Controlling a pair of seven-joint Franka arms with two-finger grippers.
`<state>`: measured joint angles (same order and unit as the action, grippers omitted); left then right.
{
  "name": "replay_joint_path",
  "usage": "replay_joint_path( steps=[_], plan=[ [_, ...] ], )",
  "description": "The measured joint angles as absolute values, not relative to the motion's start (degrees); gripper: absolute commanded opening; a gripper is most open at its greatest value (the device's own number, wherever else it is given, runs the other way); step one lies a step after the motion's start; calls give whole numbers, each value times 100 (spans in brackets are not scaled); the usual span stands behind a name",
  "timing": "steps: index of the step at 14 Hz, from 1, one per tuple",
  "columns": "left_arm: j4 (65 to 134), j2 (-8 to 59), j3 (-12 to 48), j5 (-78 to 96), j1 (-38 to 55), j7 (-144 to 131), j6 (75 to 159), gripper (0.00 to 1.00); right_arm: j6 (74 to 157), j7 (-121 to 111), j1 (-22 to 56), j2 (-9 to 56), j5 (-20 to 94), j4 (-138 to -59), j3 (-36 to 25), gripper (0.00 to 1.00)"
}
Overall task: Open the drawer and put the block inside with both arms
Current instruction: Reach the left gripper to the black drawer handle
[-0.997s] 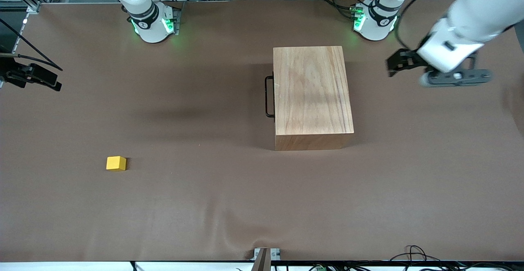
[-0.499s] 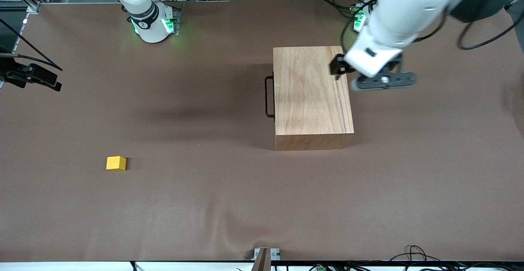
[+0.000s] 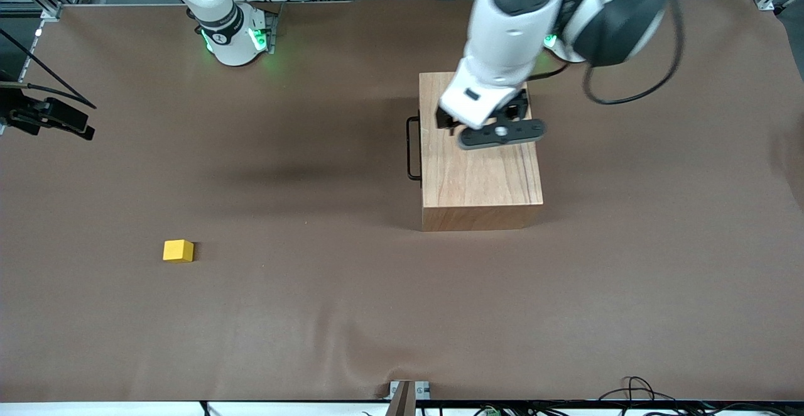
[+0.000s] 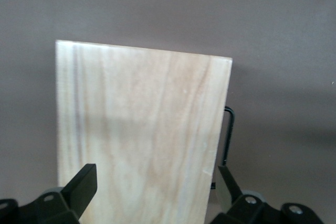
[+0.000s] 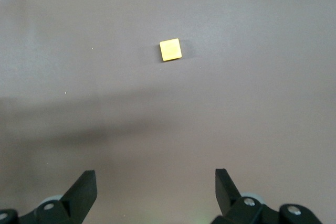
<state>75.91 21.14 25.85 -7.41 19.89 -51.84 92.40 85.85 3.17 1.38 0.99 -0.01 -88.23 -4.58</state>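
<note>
We saw the block (image 3: 178,251) lying at eight o'clock on the table (image 3: 314,315), well apart from the box (image 3: 480,164). The right gripper (image 5: 155,192) waited high, fingers apart. The left gripper (image 3: 480,120) hovered over the box, fingers apart. We judged it should descend to the handle (image 3: 412,149) at the box's nine o'clock, straddling it squarely; the drawer was shut.

We see a smooth, pale grained wooden box (image 3: 480,158), a matt brown cloth-like tabletop (image 3: 314,315) and a matt yellow block (image 3: 178,251).
</note>
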Motion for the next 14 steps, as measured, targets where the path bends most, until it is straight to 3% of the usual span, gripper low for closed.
replay_joint_path(
  steps=[4,9,14],
  plan=[
    [7366,2674,2149,-942,2937,-5913,9645,100,8585,317,138,100,-1,-8822,-458,100],
    [6784,3340,352,-951,4971,-6039,9808,100,8585,317,138,100,-1,-8822,-458,100],
    [6387,3755,156,-951,5327,-6099,10079,100,8585,317,138,101,-1,-8822,-458,100]
  ],
)
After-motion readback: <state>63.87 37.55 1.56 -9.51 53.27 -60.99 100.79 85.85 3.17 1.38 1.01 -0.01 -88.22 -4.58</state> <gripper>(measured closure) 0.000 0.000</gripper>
